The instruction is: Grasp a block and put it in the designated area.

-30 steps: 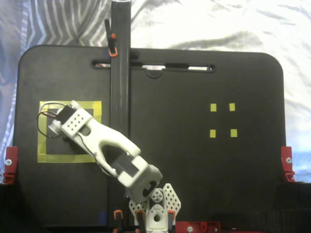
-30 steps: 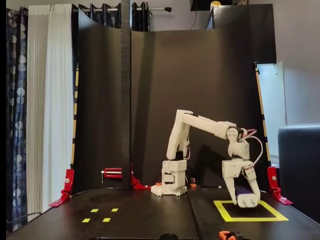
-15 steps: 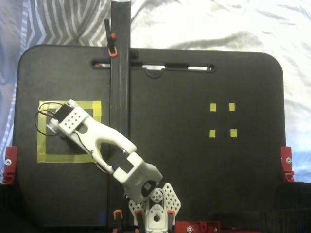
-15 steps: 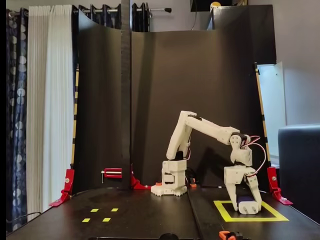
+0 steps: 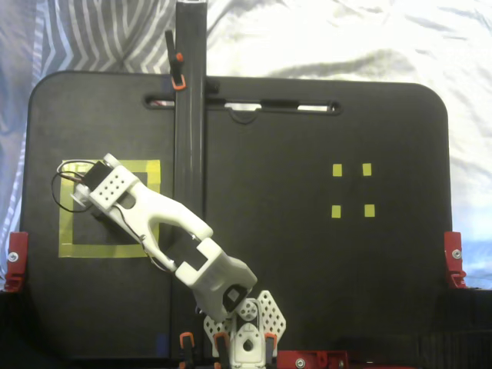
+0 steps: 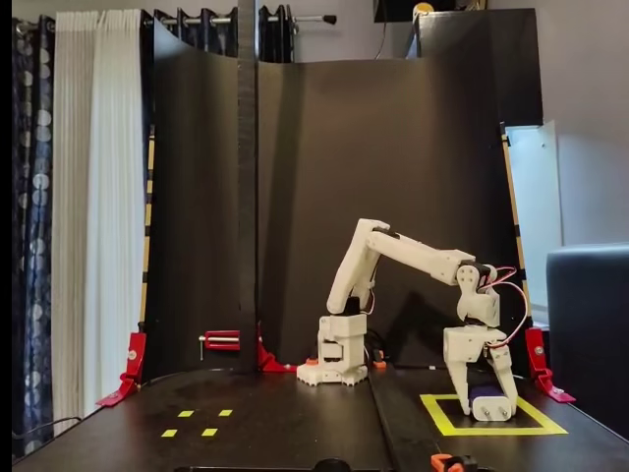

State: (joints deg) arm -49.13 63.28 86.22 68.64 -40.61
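End effector (image 6: 491, 407) gripping block (image 6: 488, 394), lowering inside yellow square (image 6: 440, 421); placing step; next: let go, lift clear.

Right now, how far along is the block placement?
Done: the block has been carried to the yellow tape square and sits low inside it in the side fixed view. In hand: the gripper reaches down around the block; the view doesn't settle whether it's still clamped. Left: confirm release and lift clear.
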